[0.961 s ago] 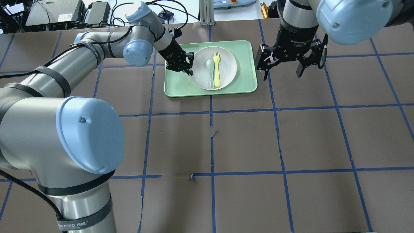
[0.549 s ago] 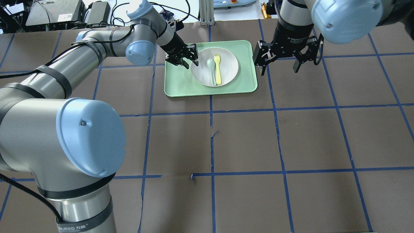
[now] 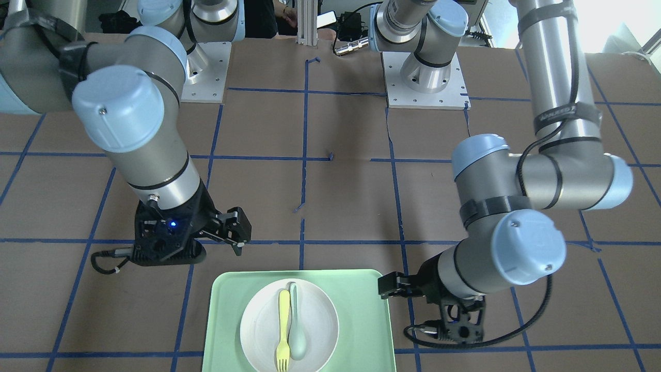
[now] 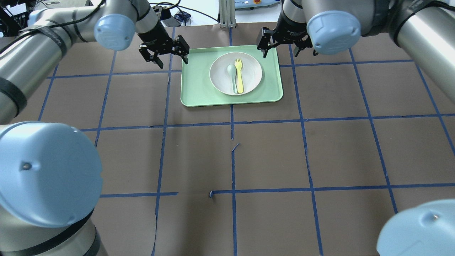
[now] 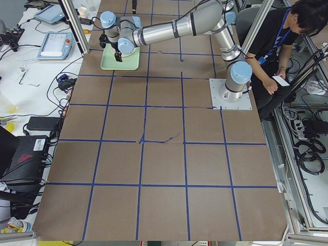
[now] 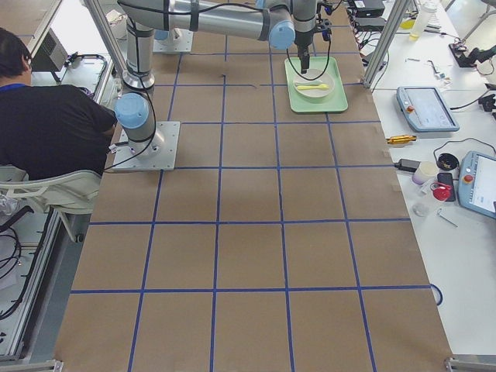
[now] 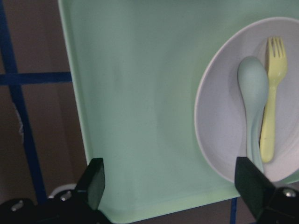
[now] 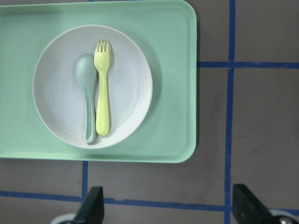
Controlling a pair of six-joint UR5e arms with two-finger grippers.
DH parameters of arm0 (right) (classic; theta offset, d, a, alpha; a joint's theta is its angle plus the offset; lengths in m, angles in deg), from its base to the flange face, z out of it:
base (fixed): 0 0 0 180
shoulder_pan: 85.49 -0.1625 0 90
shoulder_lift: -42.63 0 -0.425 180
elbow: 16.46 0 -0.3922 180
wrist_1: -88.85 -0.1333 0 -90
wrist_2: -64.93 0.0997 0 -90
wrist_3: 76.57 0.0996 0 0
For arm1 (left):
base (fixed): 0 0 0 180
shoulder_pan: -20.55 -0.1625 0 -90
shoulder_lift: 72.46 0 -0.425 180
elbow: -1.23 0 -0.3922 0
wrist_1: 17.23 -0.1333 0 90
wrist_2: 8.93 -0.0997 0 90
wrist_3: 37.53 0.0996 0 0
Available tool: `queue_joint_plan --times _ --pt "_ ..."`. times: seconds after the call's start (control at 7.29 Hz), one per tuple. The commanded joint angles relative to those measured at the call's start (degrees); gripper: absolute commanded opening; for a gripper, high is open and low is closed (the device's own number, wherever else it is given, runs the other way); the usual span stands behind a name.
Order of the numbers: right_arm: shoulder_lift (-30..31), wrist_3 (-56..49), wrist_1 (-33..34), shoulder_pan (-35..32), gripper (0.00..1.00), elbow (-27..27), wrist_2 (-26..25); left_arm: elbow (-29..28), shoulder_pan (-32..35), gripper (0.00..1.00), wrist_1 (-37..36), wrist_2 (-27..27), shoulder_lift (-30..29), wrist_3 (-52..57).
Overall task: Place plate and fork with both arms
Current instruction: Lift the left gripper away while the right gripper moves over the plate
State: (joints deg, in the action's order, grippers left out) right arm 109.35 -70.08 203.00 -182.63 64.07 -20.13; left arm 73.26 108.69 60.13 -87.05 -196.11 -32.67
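The off-white plate (image 4: 219, 73) sits inside the light-green tray (image 4: 199, 90), which lies at the middle of the worktop's far edge, across from the robot's base. The pale-yellow fork (image 4: 239, 76) lies in the plate, tines toward the far edge, right beside a grey-green spoon (image 4: 232, 76); whether the two touch is hard to tell. Neither arm holds anything. The left gripper (image 4: 172, 61) hangs by the tray's far-left corner with its fingers spread wide, and its wrist view shows the tray and part of the plate between them. The right gripper (image 4: 280, 49) hangs by the tray's far-right corner, equally spread, and its wrist view shows the tray with the plate, fork and spoon below. With plate and fork lying settled and both tools released and clear of them, this reads as the gap between steps: either the set-down is done, or the pick-up has not begun. If anything remains to be moved, the next move needs one gripper to come down on the plate's raised rim. The other must pinch the slim fork without dragging the spoon along.
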Motion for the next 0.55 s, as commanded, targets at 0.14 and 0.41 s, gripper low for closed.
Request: queue_joint_plan --times 0.14,0.41 --pt "-14.8 5.8 5.9 -3.9 0.47 -9.8 0.8 5.4 -4.5 1.0 4.6 -8.4 8.5 6.1" --pt "-18.1 6.7 8.1 -4.9 0.41 -10.1 0.9 7.8 -4.6 1.0 4.6 -8.7 10.5 6.1"
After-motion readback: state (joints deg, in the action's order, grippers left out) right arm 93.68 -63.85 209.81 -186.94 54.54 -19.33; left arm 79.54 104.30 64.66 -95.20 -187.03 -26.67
